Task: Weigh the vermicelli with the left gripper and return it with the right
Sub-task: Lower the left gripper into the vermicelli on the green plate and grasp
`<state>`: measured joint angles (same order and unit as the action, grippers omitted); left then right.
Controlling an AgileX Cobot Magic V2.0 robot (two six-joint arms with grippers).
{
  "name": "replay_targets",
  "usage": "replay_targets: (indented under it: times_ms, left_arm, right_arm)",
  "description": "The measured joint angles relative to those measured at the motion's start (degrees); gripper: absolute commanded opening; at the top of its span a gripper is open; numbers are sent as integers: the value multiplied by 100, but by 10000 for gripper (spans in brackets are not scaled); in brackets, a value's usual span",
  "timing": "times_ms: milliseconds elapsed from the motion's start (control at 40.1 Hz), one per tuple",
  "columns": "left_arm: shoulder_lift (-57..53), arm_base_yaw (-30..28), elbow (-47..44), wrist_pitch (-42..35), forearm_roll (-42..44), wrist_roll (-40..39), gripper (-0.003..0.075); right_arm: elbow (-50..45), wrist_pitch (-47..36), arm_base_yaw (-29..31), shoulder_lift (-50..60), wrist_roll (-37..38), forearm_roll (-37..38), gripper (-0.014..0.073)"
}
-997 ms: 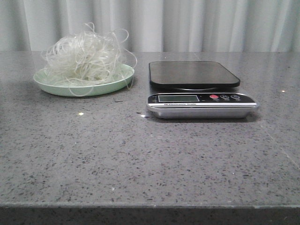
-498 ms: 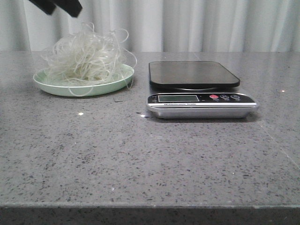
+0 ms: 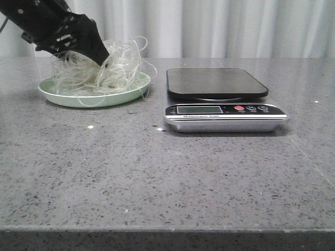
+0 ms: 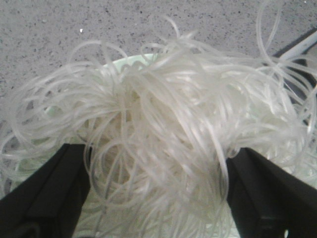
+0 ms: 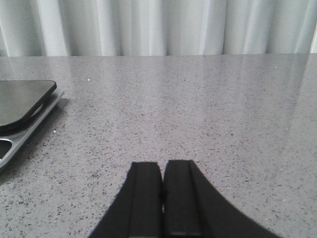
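The vermicelli (image 3: 121, 67) is a whitish tangle heaped on a pale green plate (image 3: 94, 99) at the back left of the table. My left gripper (image 3: 102, 57) comes down from the upper left with its tip sunk into the top of the heap. In the left wrist view the vermicelli (image 4: 163, 124) fills the space between the gripper's (image 4: 158, 148) black fingers (image 4: 52, 193), which stand wide apart, one on each side of the tangle, so it is open. My right gripper (image 5: 162, 166) is shut with nothing in it, low over bare table to the right of the scale; the front view does not show it.
A kitchen scale (image 3: 225, 112) with a dark platform (image 3: 215, 82) stands right of the plate, and its edge (image 5: 20, 106) shows in the right wrist view. A grey speckled table (image 3: 167, 178) stretches in front, with white curtains behind.
The left arm has come down from the upper left edge of the front view into the vermicelli, pressing the heap and shifting its strands. The scale and plate have not moved.
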<state>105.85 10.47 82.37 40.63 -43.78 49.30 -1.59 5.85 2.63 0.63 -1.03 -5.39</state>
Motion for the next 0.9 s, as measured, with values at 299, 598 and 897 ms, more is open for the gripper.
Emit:
replay_targets:
  times_ms: [299,598,897]
  left_arm:
    - [110,0,9,-14,-88,0,250]
    - [119,0,9,55,-88,15,146]
    - [-25,0,9,191,-47,25,141]
  right_arm:
    - [0,0,0,0,0,0,151]
    - [0,0,0,0,0,0,151]
    - [0,0,0,0,0,0,151]
